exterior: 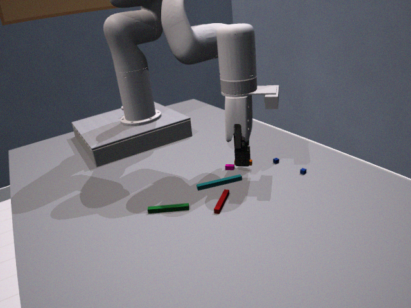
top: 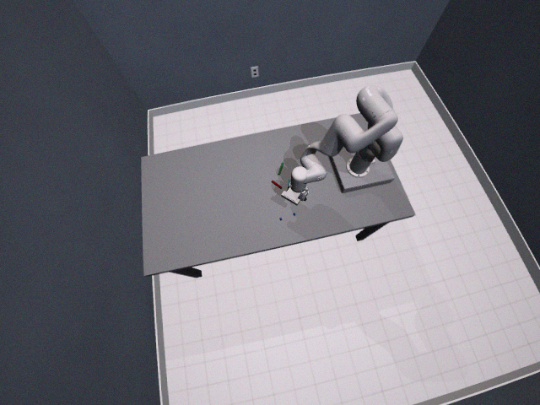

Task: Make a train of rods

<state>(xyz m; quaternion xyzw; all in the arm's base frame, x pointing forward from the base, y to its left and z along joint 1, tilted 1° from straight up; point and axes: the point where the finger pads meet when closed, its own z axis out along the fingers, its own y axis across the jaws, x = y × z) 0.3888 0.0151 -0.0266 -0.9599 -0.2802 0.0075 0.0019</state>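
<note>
Pincer (exterior: pixel 241 162) nearly closed on orange rod (exterior: pixel 250 162), low over tabletop (exterior: pixel 298 231); risk of nudging magenta rod (exterior: pixel 229 166) just beside.

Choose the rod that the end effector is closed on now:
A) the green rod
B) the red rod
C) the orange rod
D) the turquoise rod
C: an orange rod end pokes out beside the dark fingers of the end effector; the other rods named lie apart on the table.
</note>
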